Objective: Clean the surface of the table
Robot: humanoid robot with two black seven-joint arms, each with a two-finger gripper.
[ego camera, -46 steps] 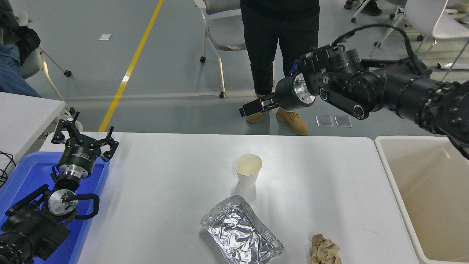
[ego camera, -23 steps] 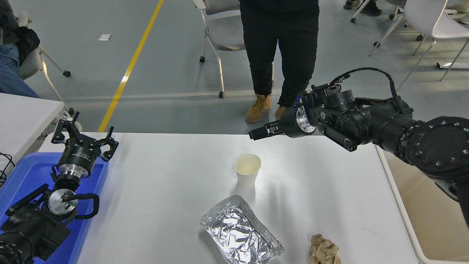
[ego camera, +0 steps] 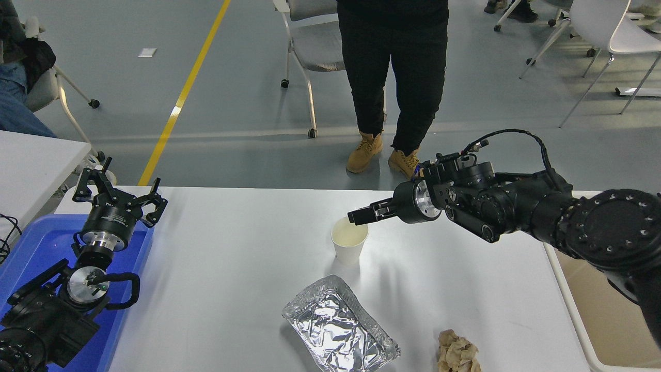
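Head view, matte white table surface (ego camera: pixel 227 268), right gripper (ego camera: pixel 360 216) pinched together over cup (ego camera: pixel 349 240)

Nothing readable here, honestly. The left pincer (ego camera: pixel 120 199) has a faint line of print on its black collar, but it's way too small and blurry to make out. The paper cup (ego camera: pixel 349 241), the foil tray (ego camera: pixel 340 324) and the worktop (ego camera: pixel 232 258) carry no lettering.
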